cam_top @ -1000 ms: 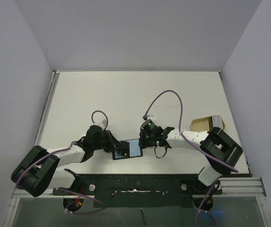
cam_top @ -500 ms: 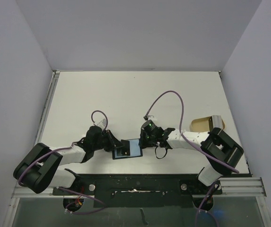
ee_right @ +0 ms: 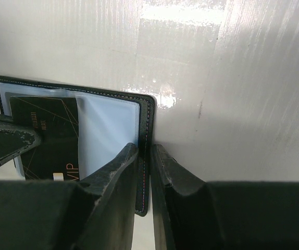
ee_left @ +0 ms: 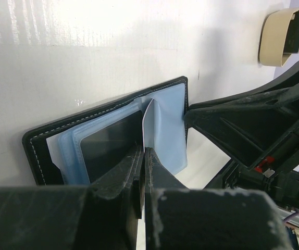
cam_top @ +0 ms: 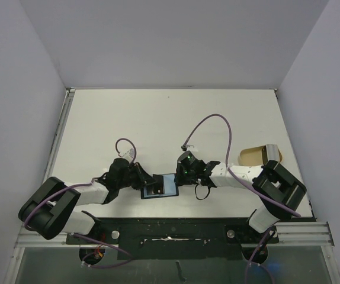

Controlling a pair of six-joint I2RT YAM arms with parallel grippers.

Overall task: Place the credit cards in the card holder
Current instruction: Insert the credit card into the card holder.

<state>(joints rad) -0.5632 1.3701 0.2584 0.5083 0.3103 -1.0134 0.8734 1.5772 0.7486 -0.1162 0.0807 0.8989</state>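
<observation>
Near the table's (cam_top: 158,118) front edge, the open card holder (cam_top: 159,187) has barely shifted: the right gripper (ee_right: 144,148) clamps its cover edge, the left gripper (ee_left: 141,151) pinches the dark card at the pale-blue pocket, so this insertion looks nearly finished.

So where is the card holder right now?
In the top view the card holder lies open near the front of the table, centred between the left claw and the right claw, which pinches its right edge.
</observation>
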